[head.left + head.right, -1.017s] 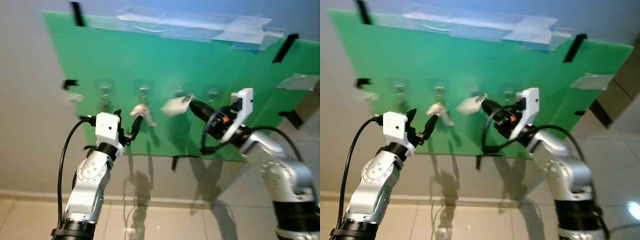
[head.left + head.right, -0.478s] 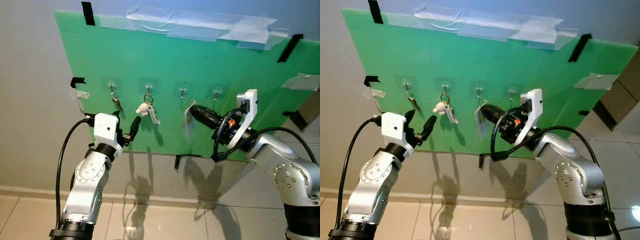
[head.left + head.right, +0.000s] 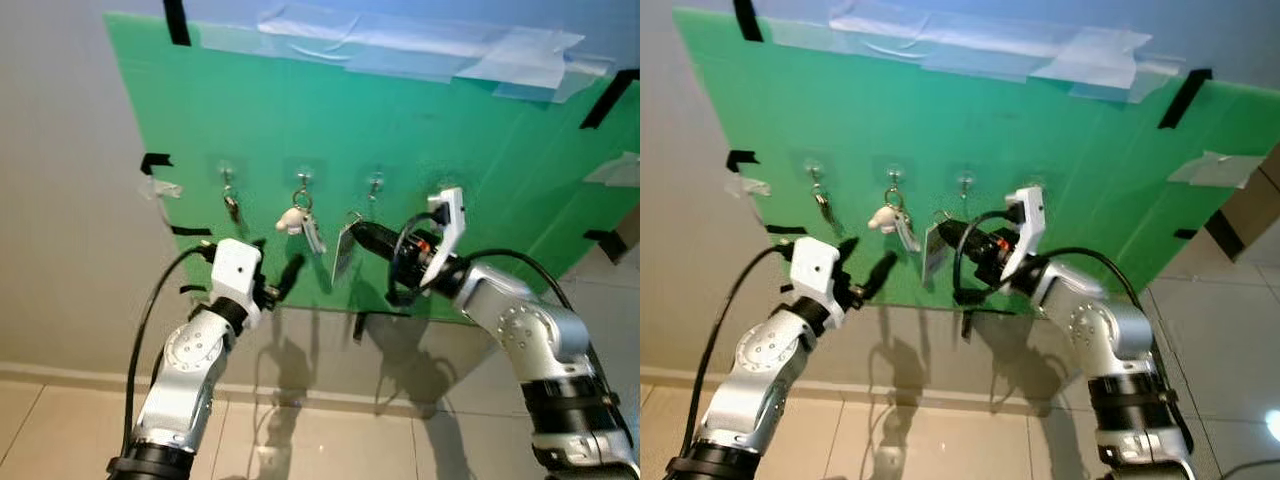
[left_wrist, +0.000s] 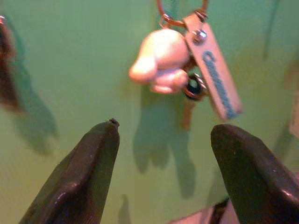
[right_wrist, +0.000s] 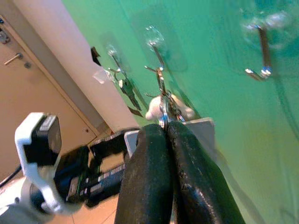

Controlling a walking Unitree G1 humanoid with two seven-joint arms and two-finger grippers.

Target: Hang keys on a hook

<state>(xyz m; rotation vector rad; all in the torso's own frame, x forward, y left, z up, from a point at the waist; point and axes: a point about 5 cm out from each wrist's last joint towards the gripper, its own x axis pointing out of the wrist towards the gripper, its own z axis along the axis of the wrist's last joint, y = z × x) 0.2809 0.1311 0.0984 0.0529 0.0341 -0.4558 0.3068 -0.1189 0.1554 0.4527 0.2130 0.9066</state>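
A green board (image 3: 420, 130) on the wall carries a row of small clear hooks. Dark keys (image 3: 231, 205) hang on the leftmost hook. On the second hook hangs a white figure keychain (image 3: 293, 220) with a tag; it also appears in the left wrist view (image 4: 161, 58). My right gripper (image 3: 360, 232) is shut on a key ring (image 5: 162, 105) with a pale flat tag (image 3: 343, 252) dangling from it, just below and left of the third hook (image 3: 375, 184). My left gripper (image 3: 277, 257) is open below the white keychain, touching nothing.
Black tape strips and clear tape hold the board to a grey wall (image 3: 60, 200). A fourth hook (image 5: 261, 51) sits bare further right. A tiled floor (image 3: 330, 440) lies below. A wooden door (image 5: 28, 93) stands off to the side.
My right gripper has moved left and slightly down past the third hook with the keys; the tag, earlier swung up sideways, now hangs down. The camera shifted; the left gripper stays under the white keychain.
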